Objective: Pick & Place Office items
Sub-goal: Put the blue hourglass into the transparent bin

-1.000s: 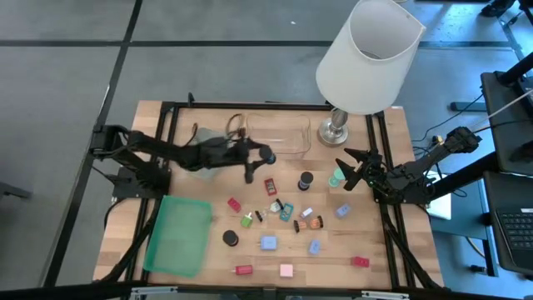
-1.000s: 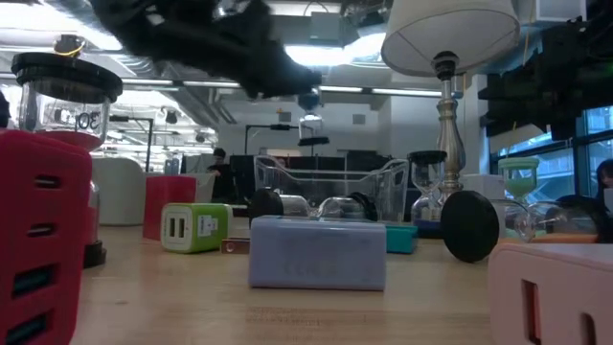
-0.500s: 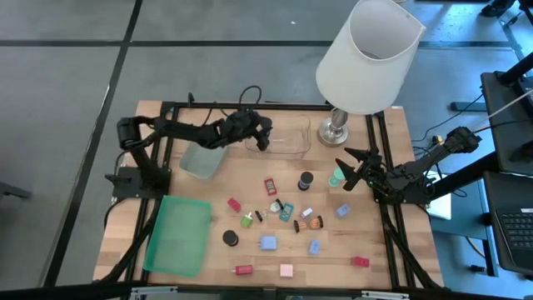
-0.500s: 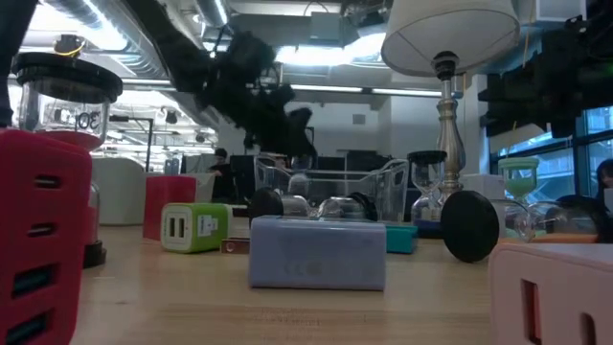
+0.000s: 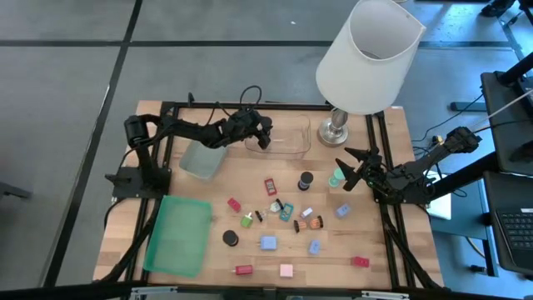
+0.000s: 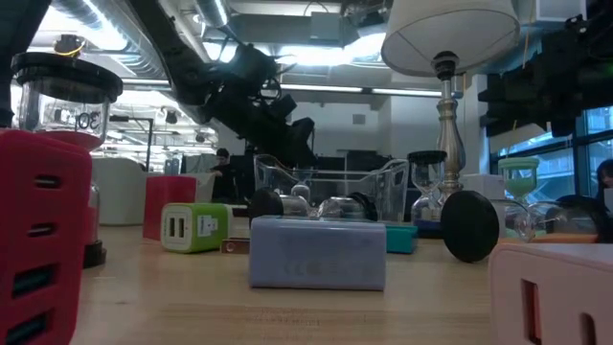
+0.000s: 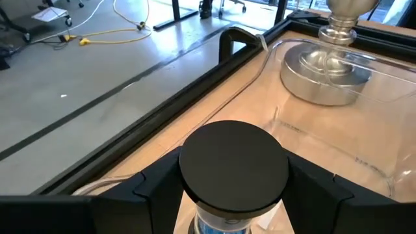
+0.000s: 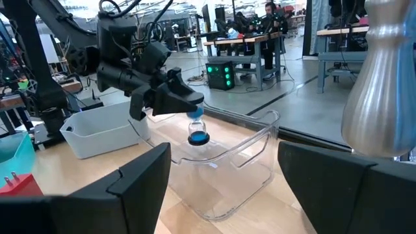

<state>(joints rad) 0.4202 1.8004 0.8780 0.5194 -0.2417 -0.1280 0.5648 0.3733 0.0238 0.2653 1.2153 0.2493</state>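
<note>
In the high view, the left gripper [image 5: 263, 136] is seen at upper centre of the frame, held over the clear tray [image 5: 291, 143] beside the lamp base [image 5: 336, 127]. A grey-white bin lies left of it, and an open green bin [image 5: 177, 234] is placed at lower left of the table [image 5: 379, 275]. The loose office items [image 5: 283, 211] are scattered across the middle and lower centre. The right gripper [image 5: 346, 172] is found at right of centre, its fingers spread apart with nothing between them, close to a green-topped piece [image 5: 336, 177].

In the low view, the left gripper [image 6: 287, 134] is shown at upper centre, above the clear tray [image 6: 330, 187]. A red block [image 6: 43, 240] fills the left edge, a green block [image 6: 194, 227] and a blue block [image 6: 317, 251] stand at centre, and a pink block [image 6: 551, 292] is at lower right.

In the left wrist view, a small hourglass with a black cap [image 7: 233, 168] is gripped between the partly closed fingers [image 7: 153, 188] at bottom centre, above the tray wall [image 7: 273, 123].

In the right wrist view, the left gripper [image 8: 194, 107] is seen at upper centre with the blue-sand hourglass [image 8: 196, 127] hanging from it over the clear tray [image 8: 227, 169]. The right arm's own fingers [image 8: 140, 185] are held wide apart and empty at the bottom.
</note>
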